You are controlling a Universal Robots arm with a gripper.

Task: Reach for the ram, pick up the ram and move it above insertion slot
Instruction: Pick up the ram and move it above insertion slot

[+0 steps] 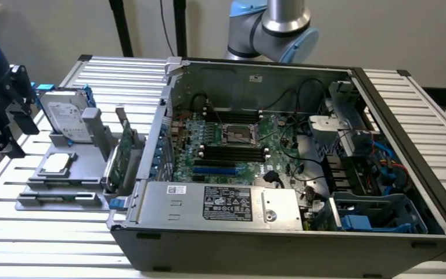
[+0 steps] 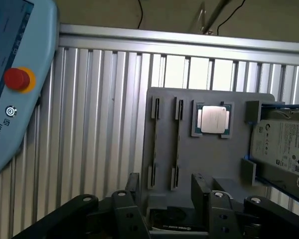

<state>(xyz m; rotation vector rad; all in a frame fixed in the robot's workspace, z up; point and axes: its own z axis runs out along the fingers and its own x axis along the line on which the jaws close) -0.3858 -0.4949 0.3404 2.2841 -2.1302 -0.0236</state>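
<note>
The ram (image 1: 60, 199) is a thin green stick lying on its edge in the front slot of the grey holder tray (image 1: 83, 174), at the exterior view's left beside the open computer case (image 1: 285, 232). My dark gripper (image 1: 10, 136) hangs at the far left, above and beside the tray and apart from the ram. In the wrist view, my gripper (image 2: 167, 181) stands open over the tray's (image 2: 209, 164) near edge with nothing between its fingers (image 2: 133, 191). A thin dark line runs along one narrow slot (image 2: 177, 144); I cannot tell whether that is the ram.
The tray also holds a silver hard drive with blue rails (image 1: 64, 116), a processor chip (image 1: 56, 164) and an upright green expansion card (image 1: 126, 154). The case's motherboard (image 1: 231, 145) has black memory slots (image 1: 231, 154). A teach pendant with a red button (image 2: 17, 79) lies on the ribbed table.
</note>
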